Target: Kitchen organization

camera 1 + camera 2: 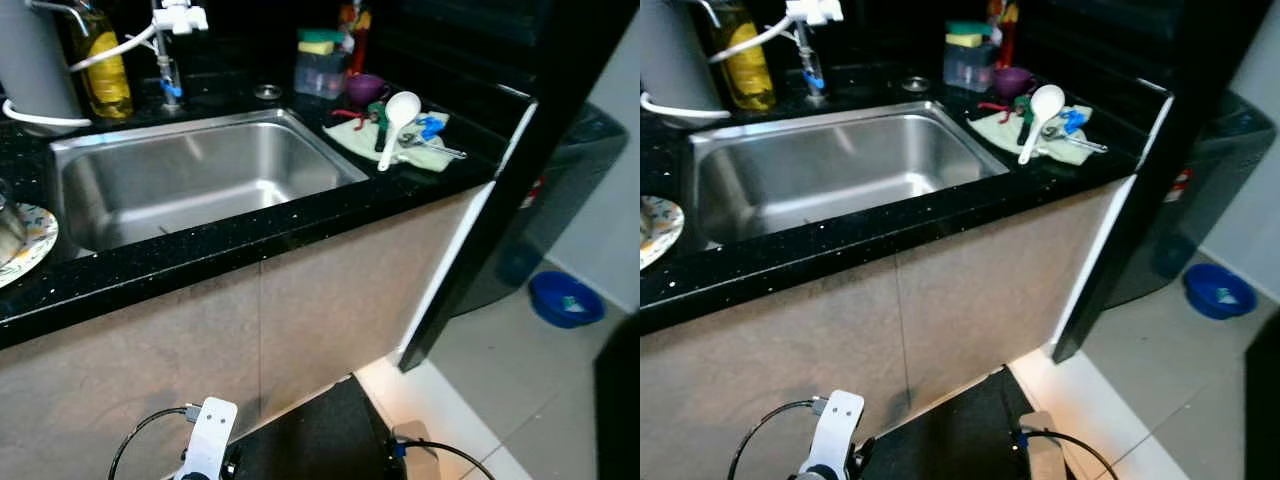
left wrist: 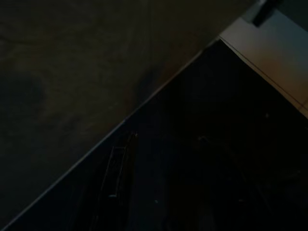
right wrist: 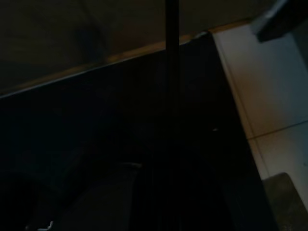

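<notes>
A steel sink [image 1: 330, 160] is set in a black speckled counter [image 1: 250, 235] in front of me. On the counter's right end, a pale green cloth [image 1: 432, 155] holds a white rice spoon [image 1: 397, 115], metal cutlery [image 1: 440, 148] and small blue and green utensils. A purple cup [image 1: 364, 88] and a clear container with a yellow-green sponge [image 1: 321, 62] stand behind the cloth. My left arm [image 1: 210, 435] and right arm [image 1: 412, 448] are moving below the counter. In the dark left wrist view, the left gripper [image 2: 166, 144] is over a black mat.
A yellow bottle [image 1: 105, 70], a tap with a white hose [image 1: 168, 45] and a grey appliance [image 1: 35, 60] line the back. A patterned plate [image 1: 25, 245] lies at the left. A dark tall panel [image 1: 500, 200] bounds the counter's right end. A blue bowl [image 1: 565, 298] sits on the tiled floor.
</notes>
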`<state>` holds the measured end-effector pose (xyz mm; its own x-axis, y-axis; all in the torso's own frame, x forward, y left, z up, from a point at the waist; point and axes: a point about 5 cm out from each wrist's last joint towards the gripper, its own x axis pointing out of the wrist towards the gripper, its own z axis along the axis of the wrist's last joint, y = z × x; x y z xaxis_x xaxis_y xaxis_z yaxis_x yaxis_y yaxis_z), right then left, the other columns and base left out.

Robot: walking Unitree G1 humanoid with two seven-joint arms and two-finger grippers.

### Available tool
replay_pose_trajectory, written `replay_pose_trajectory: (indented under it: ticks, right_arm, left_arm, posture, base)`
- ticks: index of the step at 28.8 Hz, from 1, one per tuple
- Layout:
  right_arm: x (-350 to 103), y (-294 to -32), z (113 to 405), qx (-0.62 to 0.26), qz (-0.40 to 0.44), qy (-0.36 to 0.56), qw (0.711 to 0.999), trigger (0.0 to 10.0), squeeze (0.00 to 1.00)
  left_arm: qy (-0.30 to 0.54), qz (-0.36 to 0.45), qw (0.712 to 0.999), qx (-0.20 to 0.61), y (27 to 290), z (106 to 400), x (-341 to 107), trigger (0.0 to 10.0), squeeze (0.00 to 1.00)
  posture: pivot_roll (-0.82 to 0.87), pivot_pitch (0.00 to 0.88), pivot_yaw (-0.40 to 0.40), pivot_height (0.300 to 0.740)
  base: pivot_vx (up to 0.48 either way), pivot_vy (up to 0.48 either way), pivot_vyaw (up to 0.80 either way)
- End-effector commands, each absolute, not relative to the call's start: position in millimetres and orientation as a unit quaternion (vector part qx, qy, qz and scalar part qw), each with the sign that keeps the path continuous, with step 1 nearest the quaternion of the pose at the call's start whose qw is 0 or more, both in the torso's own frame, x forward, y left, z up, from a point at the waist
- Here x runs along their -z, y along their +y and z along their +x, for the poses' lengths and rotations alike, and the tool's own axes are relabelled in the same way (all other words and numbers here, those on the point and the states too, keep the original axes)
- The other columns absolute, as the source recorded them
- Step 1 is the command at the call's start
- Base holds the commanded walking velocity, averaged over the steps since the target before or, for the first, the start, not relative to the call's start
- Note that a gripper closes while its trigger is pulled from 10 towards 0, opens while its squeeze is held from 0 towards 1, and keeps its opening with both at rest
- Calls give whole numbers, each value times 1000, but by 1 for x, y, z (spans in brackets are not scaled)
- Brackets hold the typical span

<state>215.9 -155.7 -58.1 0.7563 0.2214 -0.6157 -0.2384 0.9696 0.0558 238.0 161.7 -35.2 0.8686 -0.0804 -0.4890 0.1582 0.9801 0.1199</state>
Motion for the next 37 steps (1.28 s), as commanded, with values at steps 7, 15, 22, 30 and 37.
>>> replay_pose_trajectory:
  ticks: [7,15,22,30,37]
  right_arm:
    - [32,-132,232,-258,52,243,934,10000,0]
    - [-29,-125,256,-371,114,129,913,10000,0]
    - [-55,-119,266,-406,110,89,903,10000,0]
    - [-154,-127,305,-355,190,-84,912,10000,0]
    - [-218,-133,327,-278,112,-181,937,10000,0]
  left_arm:
    - [119,85,983,107,158,235,2,10000,0]
    - [77,88,983,143,151,224,-23,10000,0]
    - [37,89,985,141,151,232,-43,10000,0]
    - [-76,69,992,67,163,284,-131,10000,0]
    - [-131,94,987,23,172,318,-194,10000,0]
  posture:
    - [-72,126,-32,740]
    - [-73,127,-29,740]
    - [-64,131,-41,740]
    - [-58,140,-42,740]
    - [-62,142,-32,740]
  base:
    - [0,0,0]
    - [0,0,0]
    - [0,0,0]
    - [0,0,0]
    - [0,0,0]
